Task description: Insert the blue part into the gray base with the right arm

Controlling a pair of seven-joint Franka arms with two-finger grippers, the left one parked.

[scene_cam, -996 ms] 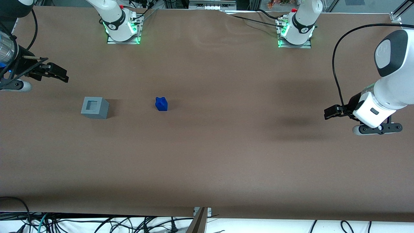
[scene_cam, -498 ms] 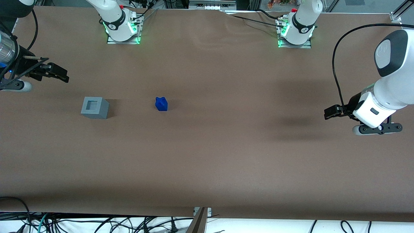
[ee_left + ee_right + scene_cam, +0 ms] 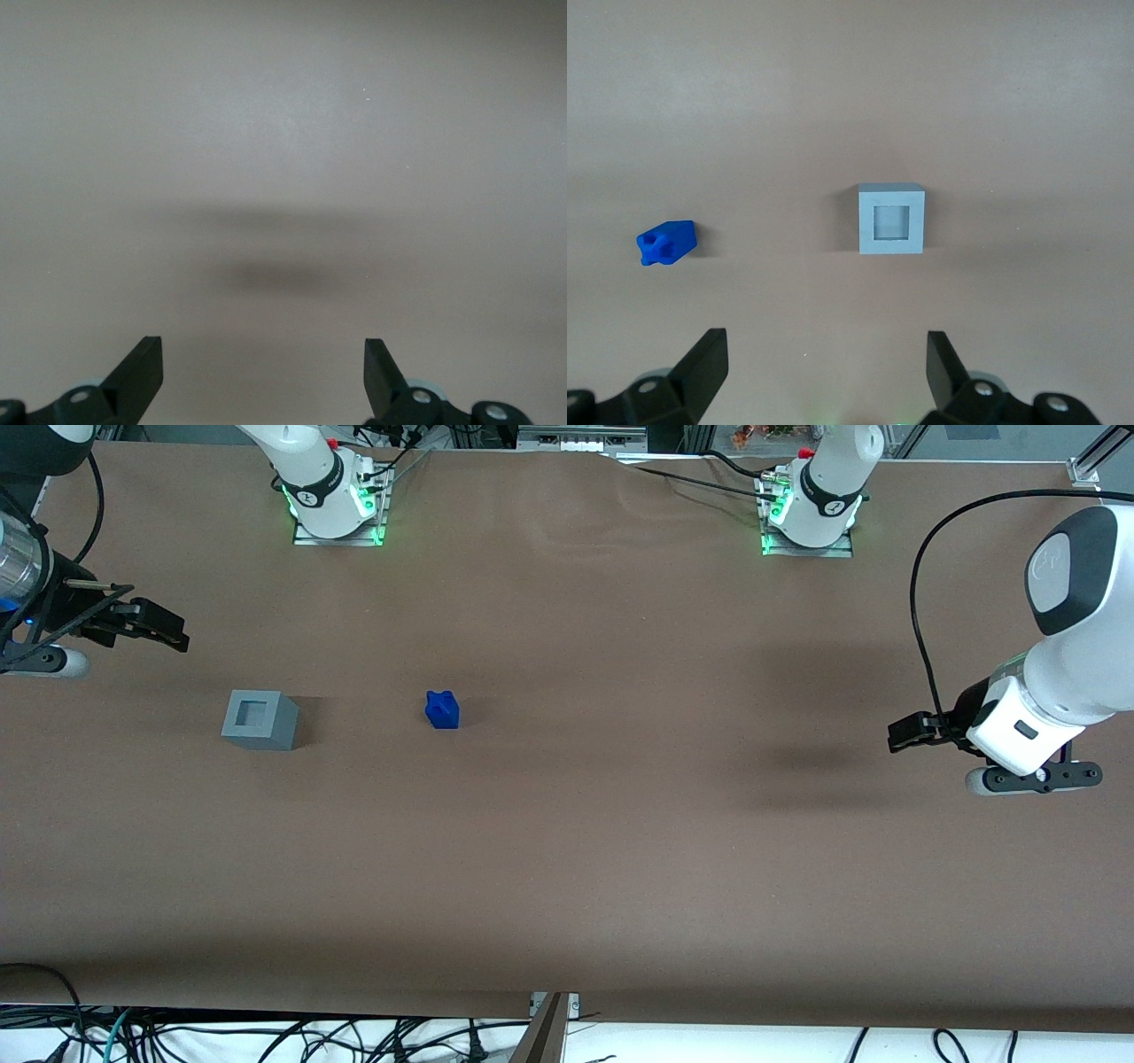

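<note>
The gray base (image 3: 258,720) stands on the brown table, its square recess facing up and holding nothing. The blue part (image 3: 442,709) lies apart from it, toward the parked arm's end. My right gripper (image 3: 180,636) hovers at the working arm's end of the table, a little farther from the front camera than the base, touching neither object. In the right wrist view the gripper (image 3: 824,356) is open, with only bare table between its fingers, and both the gray base (image 3: 891,219) and the blue part (image 3: 666,242) show ahead of it.
Two arm mounts with green lights (image 3: 337,509) (image 3: 806,522) sit along the table edge farthest from the front camera. Loose cables (image 3: 266,1036) hang below the nearest edge. The brown table (image 3: 567,850) stretches wide around both objects.
</note>
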